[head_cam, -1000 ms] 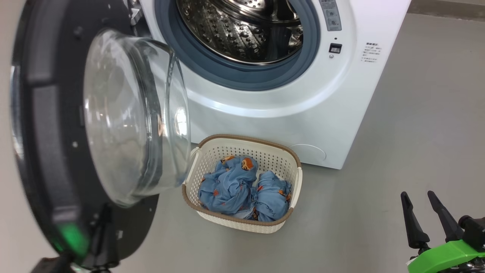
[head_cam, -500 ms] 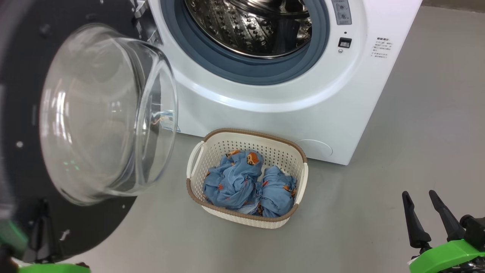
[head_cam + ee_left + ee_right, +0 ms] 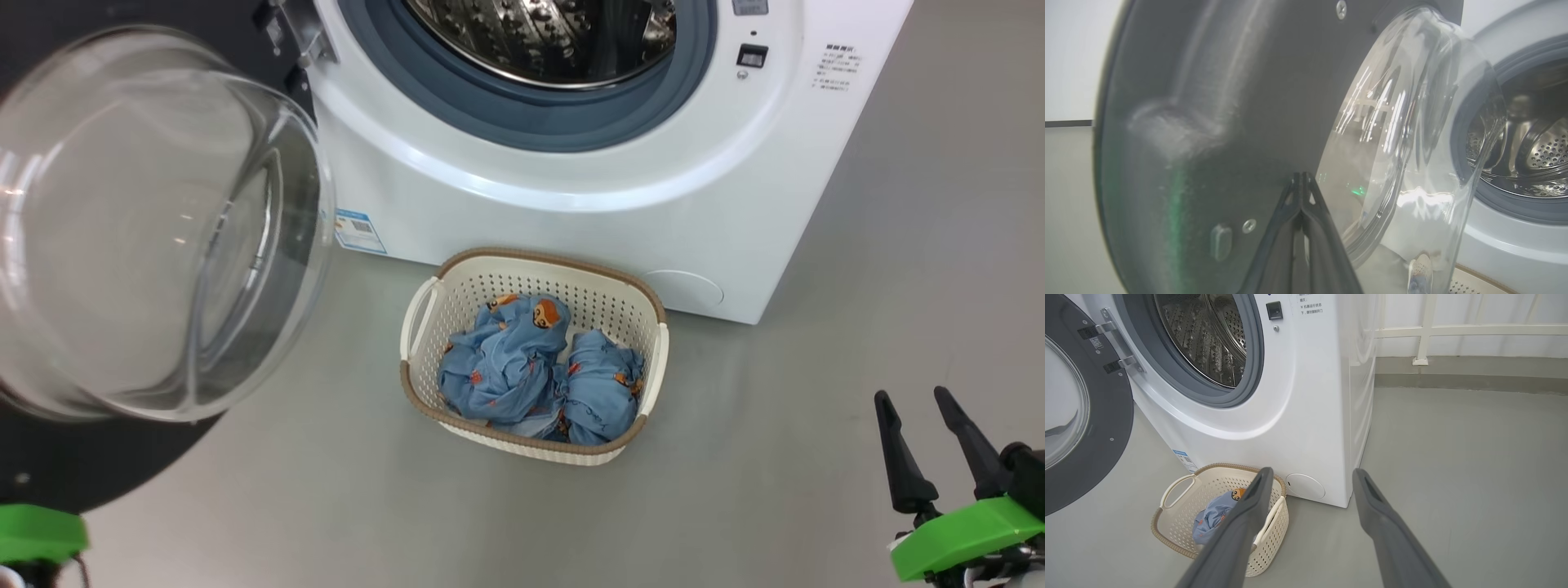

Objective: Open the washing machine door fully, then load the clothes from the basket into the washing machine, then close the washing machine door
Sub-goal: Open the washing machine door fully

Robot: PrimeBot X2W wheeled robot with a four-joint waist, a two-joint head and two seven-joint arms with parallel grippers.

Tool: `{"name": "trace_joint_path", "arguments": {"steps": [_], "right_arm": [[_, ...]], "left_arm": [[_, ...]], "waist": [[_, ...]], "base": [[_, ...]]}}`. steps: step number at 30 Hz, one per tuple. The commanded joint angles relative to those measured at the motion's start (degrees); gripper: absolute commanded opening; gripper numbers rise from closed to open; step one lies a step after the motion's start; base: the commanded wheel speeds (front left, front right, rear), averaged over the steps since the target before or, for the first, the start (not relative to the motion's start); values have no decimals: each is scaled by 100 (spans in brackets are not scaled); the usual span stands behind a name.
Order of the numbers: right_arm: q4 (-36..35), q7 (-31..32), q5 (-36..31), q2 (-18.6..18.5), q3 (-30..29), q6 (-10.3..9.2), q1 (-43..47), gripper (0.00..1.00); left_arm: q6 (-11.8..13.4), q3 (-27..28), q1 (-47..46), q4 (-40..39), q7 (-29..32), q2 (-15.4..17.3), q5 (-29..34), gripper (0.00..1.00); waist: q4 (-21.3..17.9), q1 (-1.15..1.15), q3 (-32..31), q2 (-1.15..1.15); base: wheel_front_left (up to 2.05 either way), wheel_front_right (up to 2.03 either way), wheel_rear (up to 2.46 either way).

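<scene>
Left wrist view first: the left gripper [image 3: 1302, 176] has its two dark fingers pinched tight together with nothing between them. The tips sit right up by the dark inner face of the washing machine door [image 3: 1208, 102], next to the edge of the glass bowl [image 3: 1412, 122]. Can't tell if they're actually touching it, tbh.

The right gripper [image 3: 910, 396] is spread wide and empty, hanging over the grey floor [image 3: 816, 490] at the lower right of the head view, well apart from everything else. From its own wrist cam, the right gripper [image 3: 1311, 473] points toward the front corner of the washing machine [image 3: 1310, 416].

Moving outward: the door [image 3: 147, 220] is swung open to the robot's left, with the bowl bulging toward the camera. The washing machine [image 3: 571, 220] has its opening uncovered, so you can see the grey rubber ring [image 3: 531, 122] and the steel drum [image 3: 555, 41] inside. There's a small blue label [image 3: 357, 231] low on its front.

The basket [image 3: 608, 304] sits on the floor just in front of the machine, below the opening. The clothes [image 3: 506, 367], blue with little orange bears, are bunched up inside the basket. The right wrist view shows the same basket [image 3: 1180, 514] with the clothes [image 3: 1212, 516] in it.
</scene>
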Motion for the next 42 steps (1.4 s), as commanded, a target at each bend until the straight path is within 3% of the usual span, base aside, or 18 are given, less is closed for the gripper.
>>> {"name": "trace_joint_path", "arguments": {"steps": [1,28,36,42], "right_arm": [[-154,-69,-16,-120,130,17,-143,100],[-232,-69,-73,-233,156,17,-629,100],[-204,-69,-84,-210,140,17,-629,100],[-175,-69,-85,-168,159,17,-566,100]], "left_arm": [[31,355,-298,-32,-37,356,10,0],[-671,1914,-2177,2108,-37,1353,813,0],[-793,2081,-2362,2420,-37,1449,1105,0],[-944,2196,-2237,2344,-37,1288,1159,0]], "waist": [[-15,0,66,0],[-282,0,898,0],[-306,0,822,0],[-274,0,616,0]], "base": [[0,0,0],[0,0,0],[0,0,0],[0,0,0]]}}
